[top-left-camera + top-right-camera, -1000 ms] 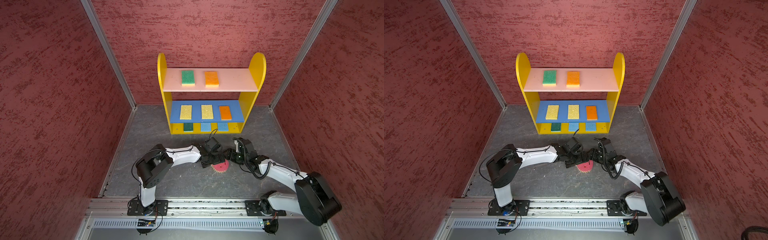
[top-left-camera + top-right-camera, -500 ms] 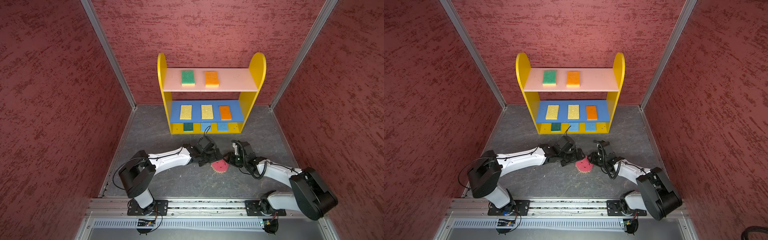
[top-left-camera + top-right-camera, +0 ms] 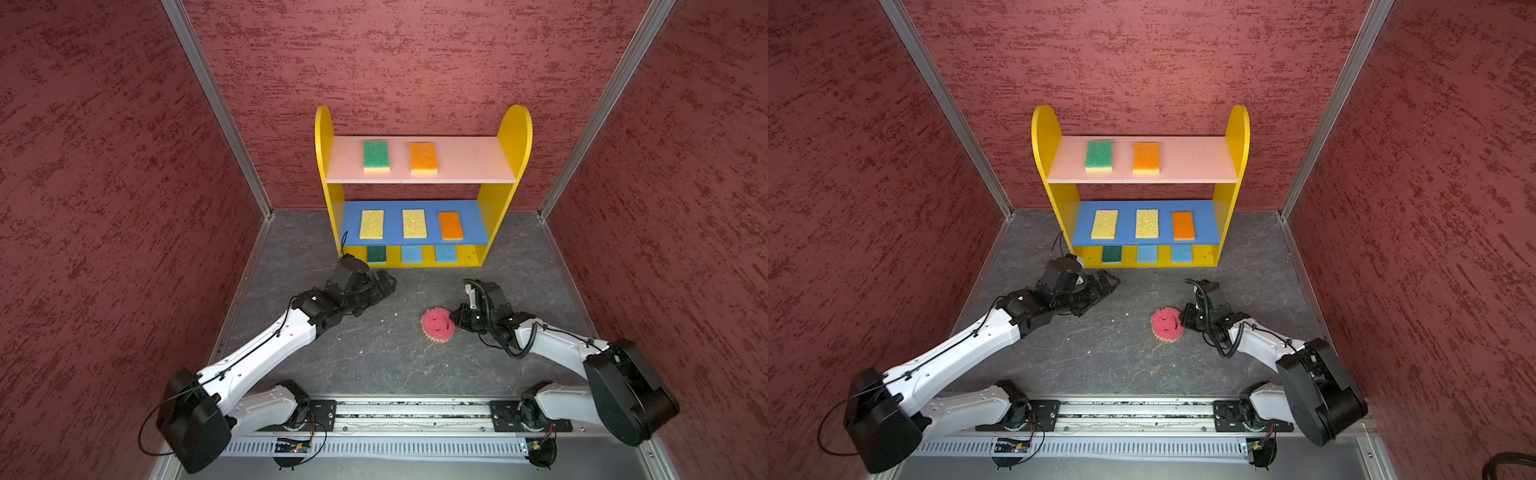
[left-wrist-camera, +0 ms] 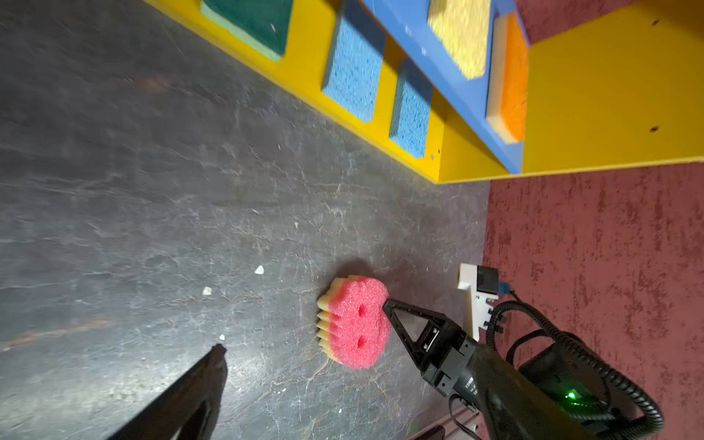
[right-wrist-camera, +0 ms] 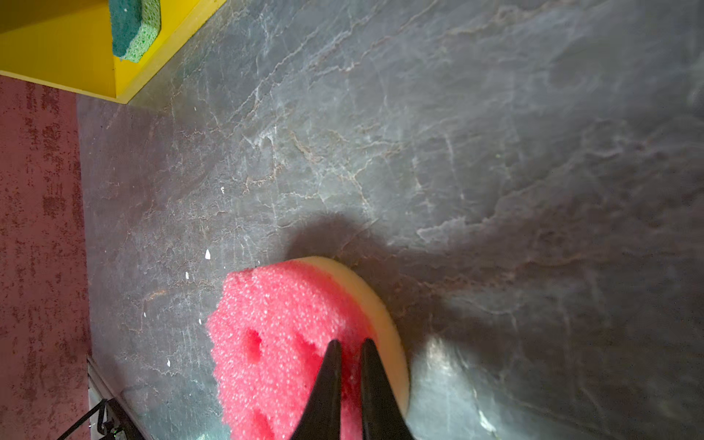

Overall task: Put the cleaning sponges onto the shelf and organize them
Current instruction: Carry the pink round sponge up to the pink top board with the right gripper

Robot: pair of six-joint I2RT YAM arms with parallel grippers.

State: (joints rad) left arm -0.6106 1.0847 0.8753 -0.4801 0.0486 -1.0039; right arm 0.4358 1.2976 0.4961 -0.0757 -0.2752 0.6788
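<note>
Right fingers (image 5: 324, 388) pinch the pink sponge (image 5: 274, 324) by its rim, before the shelf (image 3: 515, 137); thin foam bite may slip when I lift. Left fingers (image 4: 190, 396) spread.

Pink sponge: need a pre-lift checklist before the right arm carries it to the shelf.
1. Right gripper fingers closed on the pink sponge: ok, pinching it near the rim.
2. Bite deep enough for the lift: cannot tell; only the tips reach over the foam.
3. Left gripper out of the way: ok, open, empty and apart from the sponge.
4. Free spot on the shelf: ok, the top board is bare beside the orange sponge.
</note>
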